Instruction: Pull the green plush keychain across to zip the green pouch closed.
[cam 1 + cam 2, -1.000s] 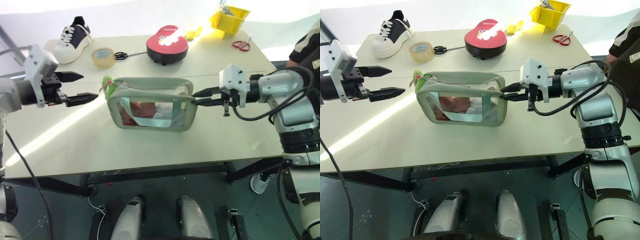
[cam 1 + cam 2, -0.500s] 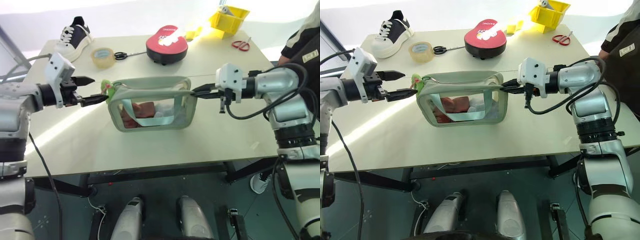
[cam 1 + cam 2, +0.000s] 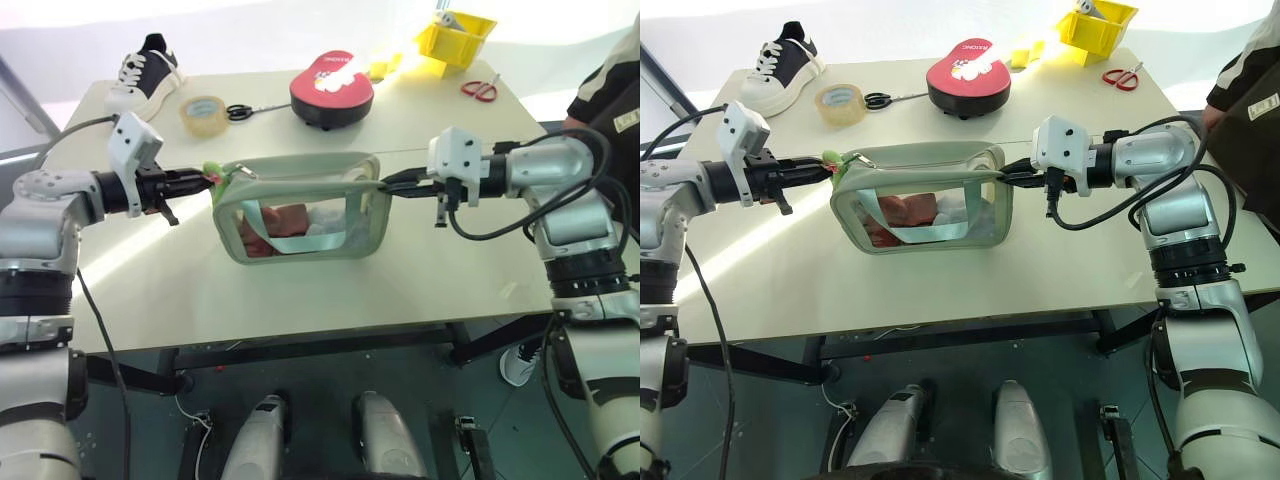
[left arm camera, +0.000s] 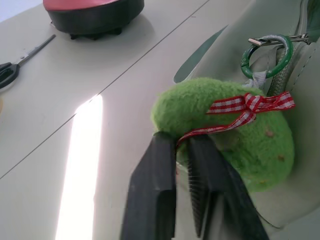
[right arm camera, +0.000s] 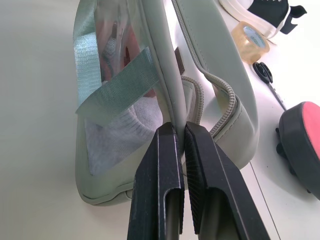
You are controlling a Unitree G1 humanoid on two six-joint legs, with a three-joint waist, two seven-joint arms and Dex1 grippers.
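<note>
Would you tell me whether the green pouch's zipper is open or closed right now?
Open: the green pouch's zipper edges gape apart, unjoined.

The bench (image 3: 300,300) is carrying the following items:
- one green pouch (image 3: 300,205), with one green plush keychain (image 4: 225,135) hanging on it;
- one red oval case (image 3: 332,88);
- one tape roll (image 3: 205,113);
- two pairs of scissors: one black (image 3: 243,110), one red (image 3: 482,88);
- one sneaker (image 3: 145,70);
- one yellow bin (image 3: 457,37).

Two grippers are reaching in: left gripper (image 3: 200,180), right gripper (image 3: 392,185).
</note>
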